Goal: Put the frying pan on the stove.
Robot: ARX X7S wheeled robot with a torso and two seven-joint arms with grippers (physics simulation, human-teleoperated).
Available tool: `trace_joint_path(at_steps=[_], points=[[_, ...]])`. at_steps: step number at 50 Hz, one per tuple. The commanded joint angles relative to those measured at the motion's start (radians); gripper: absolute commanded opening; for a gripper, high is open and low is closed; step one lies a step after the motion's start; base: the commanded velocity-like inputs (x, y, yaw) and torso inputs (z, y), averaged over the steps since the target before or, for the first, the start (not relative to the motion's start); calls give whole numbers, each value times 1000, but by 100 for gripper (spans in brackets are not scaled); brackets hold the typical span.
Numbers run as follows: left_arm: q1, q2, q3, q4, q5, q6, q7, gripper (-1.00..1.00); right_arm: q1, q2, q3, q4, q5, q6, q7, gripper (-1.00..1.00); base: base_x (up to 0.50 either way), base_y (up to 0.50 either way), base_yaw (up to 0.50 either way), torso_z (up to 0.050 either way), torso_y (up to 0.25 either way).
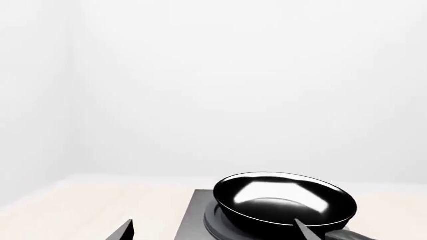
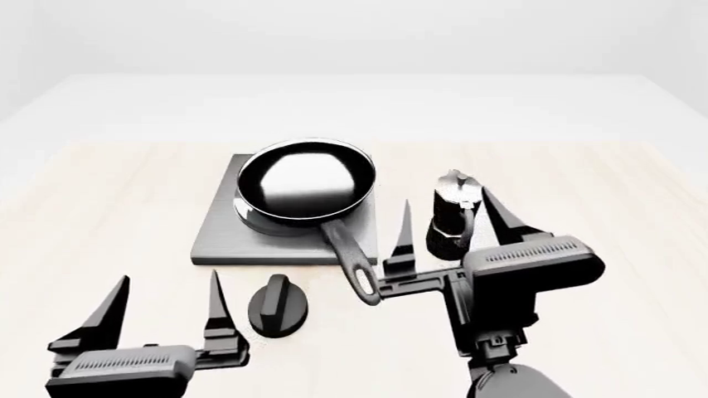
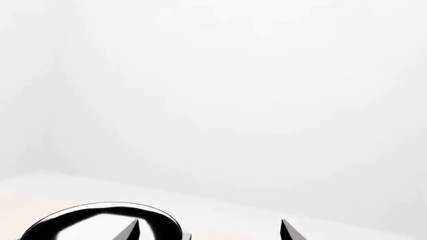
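Observation:
The glossy black frying pan [image 2: 307, 184] sits on the grey stove [image 2: 218, 235] over its burner rings, with its long handle [image 2: 348, 257] pointing toward me past the plate's near edge. The left wrist view shows the pan [image 1: 285, 202] on the stove [image 1: 193, 220]; the right wrist view catches the pan's rim [image 3: 100, 217]. My left gripper [image 2: 164, 311] is open near the front left, apart from the pan, with nothing between its fingers. My right gripper [image 2: 452, 224] is open just right of the handle, also with nothing between its fingers.
A black-and-silver moka pot [image 2: 453, 214] stands right of the stove, seen between my right gripper's fingers. A small round black knob [image 2: 277, 305] lies on the pale wooden table [image 2: 99, 207] in front of the stove, next to my left gripper.

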Motion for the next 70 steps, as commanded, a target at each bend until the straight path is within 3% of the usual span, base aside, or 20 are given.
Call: trace_joint_path(at_steps=[1,70], points=[[20,-11,-3,34,7,9,-7,100,-27,23,0,-70,-11,-1,21,100,0,0,0,0,0],[158,-72,-44,225,58,71,-55,100,-225,199,112,-441,-17,-89,150,100,0,0,0,0,0]])
